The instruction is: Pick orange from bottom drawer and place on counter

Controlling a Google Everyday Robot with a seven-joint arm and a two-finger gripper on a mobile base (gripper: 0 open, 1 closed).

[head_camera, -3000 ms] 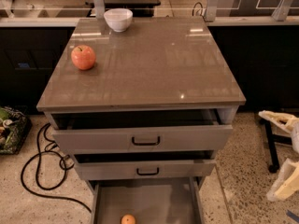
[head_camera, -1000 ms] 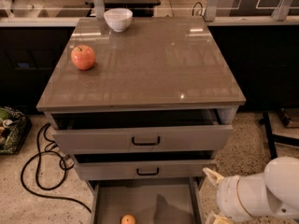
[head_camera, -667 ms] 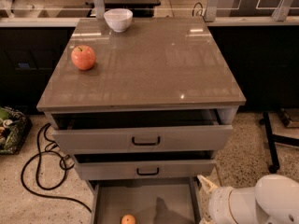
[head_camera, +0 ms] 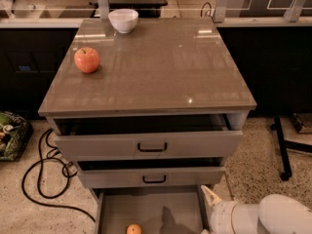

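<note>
The orange (head_camera: 133,229) lies on the flat grey floor of the open bottom drawer (head_camera: 151,209), near its front at the lower edge of the view. The glossy grey-brown counter (head_camera: 161,67) tops the cabinet. My gripper (head_camera: 211,200) comes in at the lower right on a white arm, just above the drawer's right side. It is to the right of the orange and apart from it, and it holds nothing that I can see.
A red-orange apple (head_camera: 87,60) sits on the counter's left and a white bowl (head_camera: 123,20) at its back. The two upper drawers (head_camera: 152,147) stand slightly open. A black cable (head_camera: 41,179) loops on the floor at left, and a black stand leg (head_camera: 282,150) is at right.
My arm has swung in from the far right and moved left and down to the bottom drawer's right side. The orange, apple and bowl have not moved.
</note>
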